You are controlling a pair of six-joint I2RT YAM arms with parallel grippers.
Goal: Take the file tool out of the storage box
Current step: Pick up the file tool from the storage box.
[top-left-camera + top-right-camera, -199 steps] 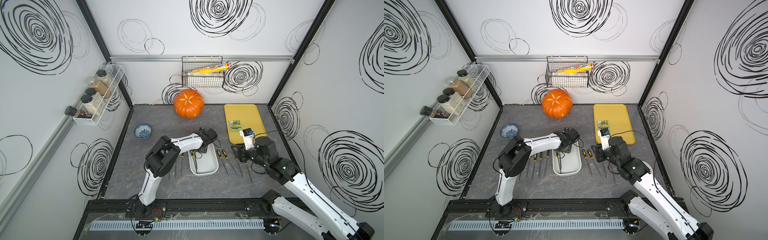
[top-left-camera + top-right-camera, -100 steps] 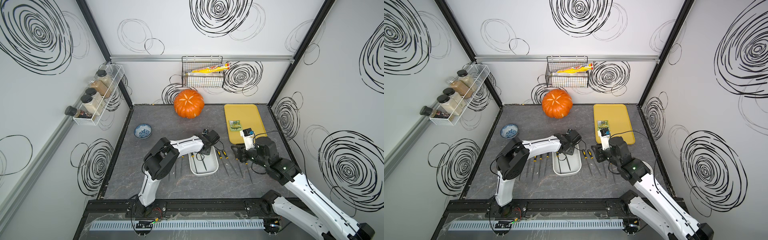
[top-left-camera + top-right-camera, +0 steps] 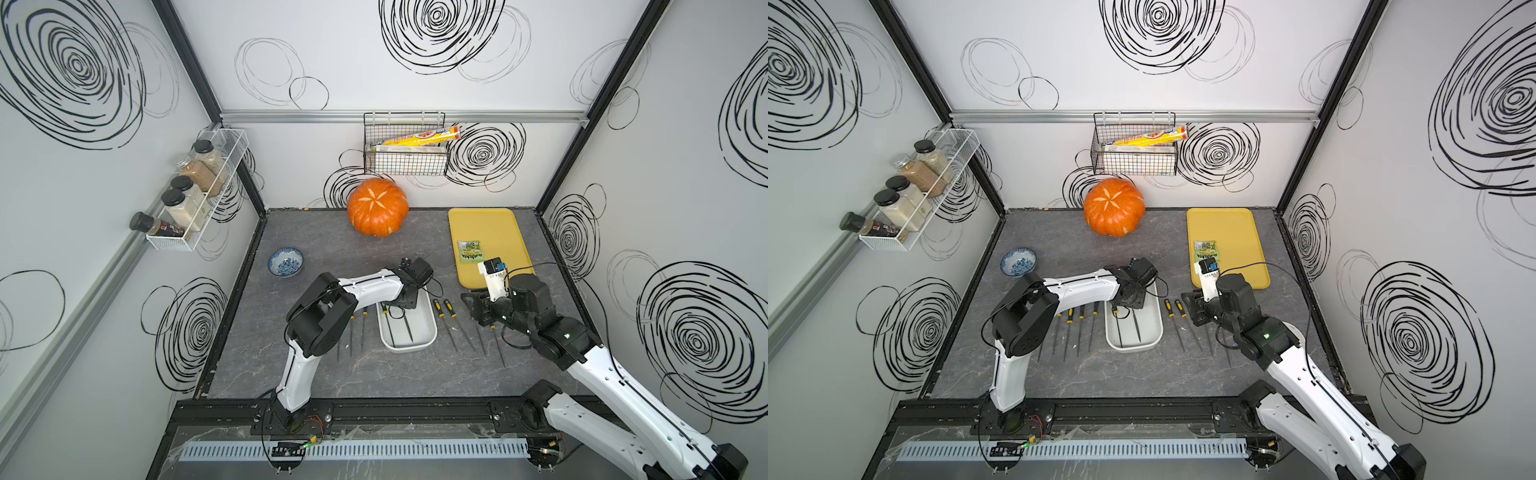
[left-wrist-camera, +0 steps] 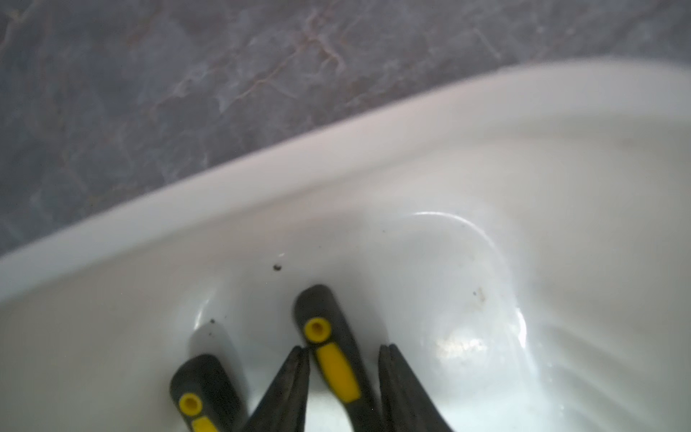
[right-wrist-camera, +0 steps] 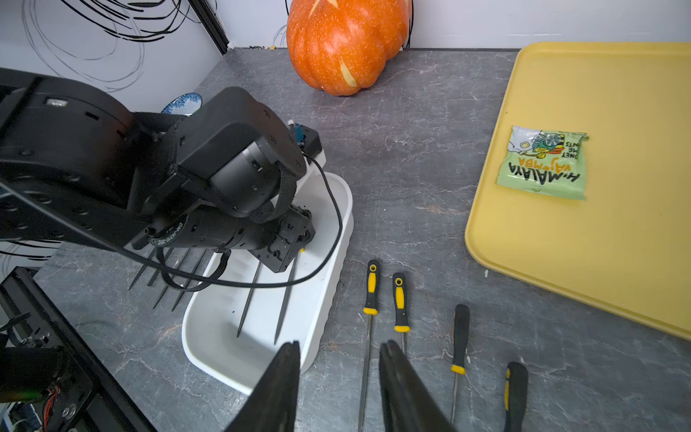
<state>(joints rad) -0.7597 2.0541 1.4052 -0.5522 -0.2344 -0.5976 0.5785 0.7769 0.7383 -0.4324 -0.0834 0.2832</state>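
Item 1, storage box (image 3: 408, 347): white tub on the grey tabletop (image 3: 374, 374), mid-table, between two rows of loose files. I count two files inside it, handles at its far end.

Item 2, file tool (image 4: 336, 368): black handle with a yellow inlay, lying on the box floor. The second boxed file (image 4: 202, 389) lies just beside it.

Item 3, left gripper (image 4: 342, 349): lowered into the box, one finger on either side of that handle and close against it. I cannot tell whether they actually pinch it.

Item 4, right gripper (image 5: 338, 344): fingers apart with nothing between them, held above the right-hand row of files.

Item 5, right-hand files (image 5: 400, 303): four, side by side on the tabletop just beside the box.

Item 6, left-hand files (image 3: 1070, 314): five, partly under the left arm.

Item 7, pumpkin (image 3: 377, 212): orange, against the back wall.

Item 8, yellow tray (image 3: 498, 232): back right, carrying a green packet (image 3: 471, 252).

Item 9, patterned bowl (image 3: 285, 262): near the left edge, well apart from the box.
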